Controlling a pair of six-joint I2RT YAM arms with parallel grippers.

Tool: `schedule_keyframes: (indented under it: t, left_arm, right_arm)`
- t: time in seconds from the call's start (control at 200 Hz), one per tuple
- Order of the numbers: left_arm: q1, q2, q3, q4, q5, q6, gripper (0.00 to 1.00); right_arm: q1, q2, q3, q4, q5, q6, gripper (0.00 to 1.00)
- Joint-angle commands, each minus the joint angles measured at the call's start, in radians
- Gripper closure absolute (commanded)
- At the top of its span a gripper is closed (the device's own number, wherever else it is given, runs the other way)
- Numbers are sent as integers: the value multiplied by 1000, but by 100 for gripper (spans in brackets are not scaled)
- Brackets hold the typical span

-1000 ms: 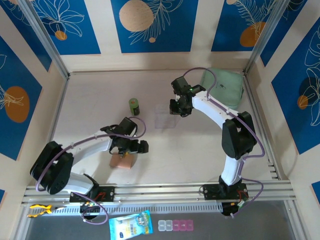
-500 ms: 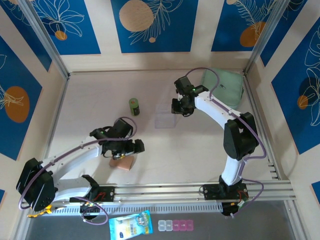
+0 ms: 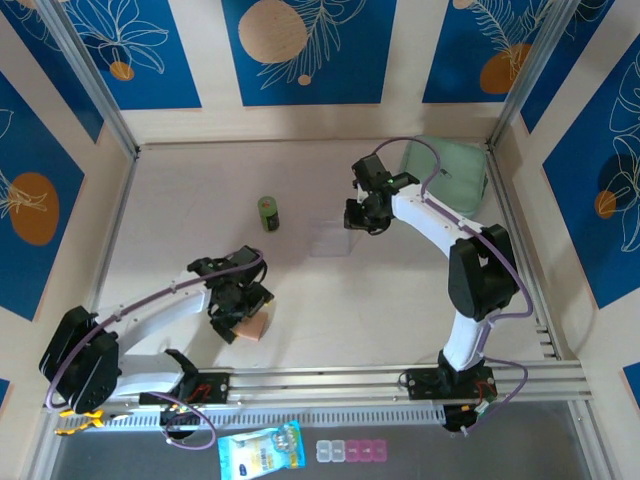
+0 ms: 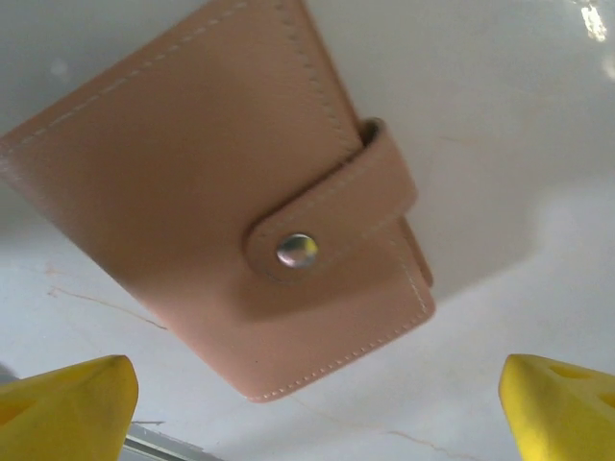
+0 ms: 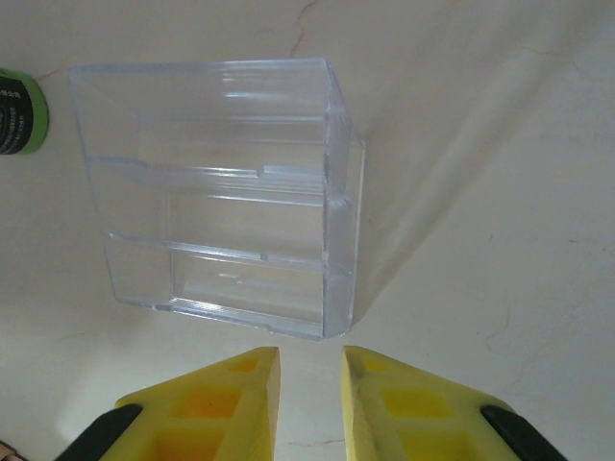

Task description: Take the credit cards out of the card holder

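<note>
The card holder (image 3: 252, 328) lies shut on the table near the front left, tan-pink leather with its snap tab (image 4: 332, 216) fastened. The credit cards are hidden inside it. My left gripper (image 3: 235, 308) hovers right over the card holder (image 4: 240, 230), open wide, its yellow fingertips (image 4: 72, 403) standing on either side of the holder's near corner without touching it. My right gripper (image 3: 360, 216) sits farther back, next to a clear plastic box (image 5: 216, 192); its jaws are only a narrow gap apart (image 5: 310, 384) with nothing between them.
A small dark green-capped container (image 3: 268, 213) stands left of the clear box (image 3: 330, 232). A mint-green case (image 3: 447, 172) lies in the back right corner. The metal rail (image 3: 320, 382) runs along the near edge, close to the holder.
My left arm has drawn back and turned so its gripper now sits over the card holder, jaws a little wider. The right arm has hardly moved.
</note>
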Motion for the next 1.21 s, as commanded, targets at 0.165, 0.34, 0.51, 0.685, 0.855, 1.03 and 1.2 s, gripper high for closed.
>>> schedule_keyframes:
  t: [0.165, 0.34, 0.51, 0.685, 0.855, 1.03, 1.2]
  left_arm:
    - [6, 18, -69, 69, 4, -295, 1]
    - [18, 11, -120, 129, -13, -373, 0]
    - [46, 17, -145, 141, -26, -388, 1]
    - [66, 27, -152, 177, -14, -378, 4]
    - [74, 39, -149, 168, 6, -363, 14]
    - [77, 38, -131, 139, 3, -335, 21]
    - [77, 50, -50, 81, -18, -205, 23]
  right_arm:
    - [-34, -77, -48, 4, -43, -27, 75]
    - [-60, -92, -63, -2, -47, -38, 75]
    - [-77, -103, -79, 3, -58, -36, 75]
    - [-77, -103, -76, -4, -62, -38, 75]
    - [-80, -107, -71, -11, -55, -42, 75]
    - [-82, -110, -68, -19, -53, -41, 74]
    - [-81, -117, -70, -30, -47, -45, 74]
